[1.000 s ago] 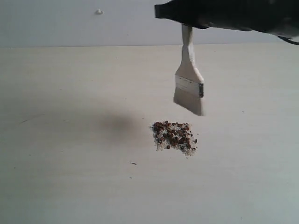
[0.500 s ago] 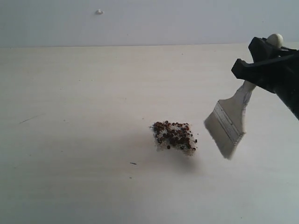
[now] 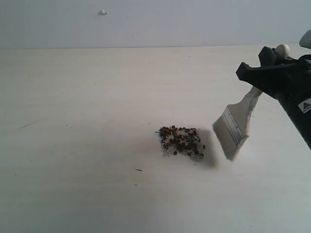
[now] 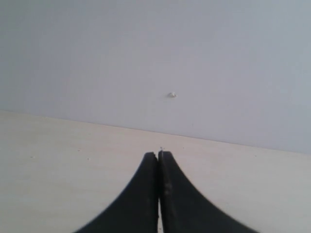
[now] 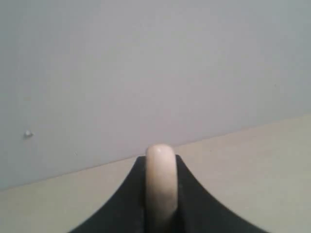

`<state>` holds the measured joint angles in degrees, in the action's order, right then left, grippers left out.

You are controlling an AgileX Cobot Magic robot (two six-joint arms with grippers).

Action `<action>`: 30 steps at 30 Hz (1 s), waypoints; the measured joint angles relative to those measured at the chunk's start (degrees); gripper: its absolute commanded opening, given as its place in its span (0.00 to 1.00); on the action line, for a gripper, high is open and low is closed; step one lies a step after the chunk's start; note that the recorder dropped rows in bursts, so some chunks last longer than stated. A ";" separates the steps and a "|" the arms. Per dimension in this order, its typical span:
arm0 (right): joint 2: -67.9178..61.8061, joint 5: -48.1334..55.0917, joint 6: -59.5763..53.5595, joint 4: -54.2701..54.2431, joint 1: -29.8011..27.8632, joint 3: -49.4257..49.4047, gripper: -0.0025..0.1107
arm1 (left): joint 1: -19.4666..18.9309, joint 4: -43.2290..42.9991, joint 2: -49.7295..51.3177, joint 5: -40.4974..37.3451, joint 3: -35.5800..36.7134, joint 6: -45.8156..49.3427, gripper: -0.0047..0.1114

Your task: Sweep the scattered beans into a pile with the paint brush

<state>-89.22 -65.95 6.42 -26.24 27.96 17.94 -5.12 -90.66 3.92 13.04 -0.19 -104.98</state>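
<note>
The beans (image 3: 181, 141) lie heaped with whitish grit mid-table (image 3: 73, 121). The paint brush (image 3: 236, 125) hangs tilted just right of them, nearer than half a second ago; the pile is unchanged. The right gripper (image 3: 260, 73) pinches its handle. The arm's white sticker (image 3: 305, 105) is unreadable. The left gripper (image 4: 158, 160) has its jaws pressed together, empty.

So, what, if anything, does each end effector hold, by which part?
The right end effector grips the paint brush near its wooden handle's end; the left end effector is shut, empty.
</note>
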 measured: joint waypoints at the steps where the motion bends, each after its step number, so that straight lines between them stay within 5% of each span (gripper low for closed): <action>1: 0.47 -0.31 -0.44 -0.13 0.00 0.00 0.02 | 0.00 -0.10 0.00 0.00 0.00 0.00 0.04; 21: 10.09 4.89 -0.02 4.41 0.00 -1.42 0.02 | 0.00 -0.49 0.00 0.04 0.00 0.00 0.04; 30: 14.89 31.13 0.04 33.16 -5.81 10.25 0.02 | 0.00 -0.49 0.00 0.81 0.00 0.00 0.04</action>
<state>-74.33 -34.83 6.46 6.91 22.15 28.19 -5.12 -91.14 3.92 13.85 -0.19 -104.98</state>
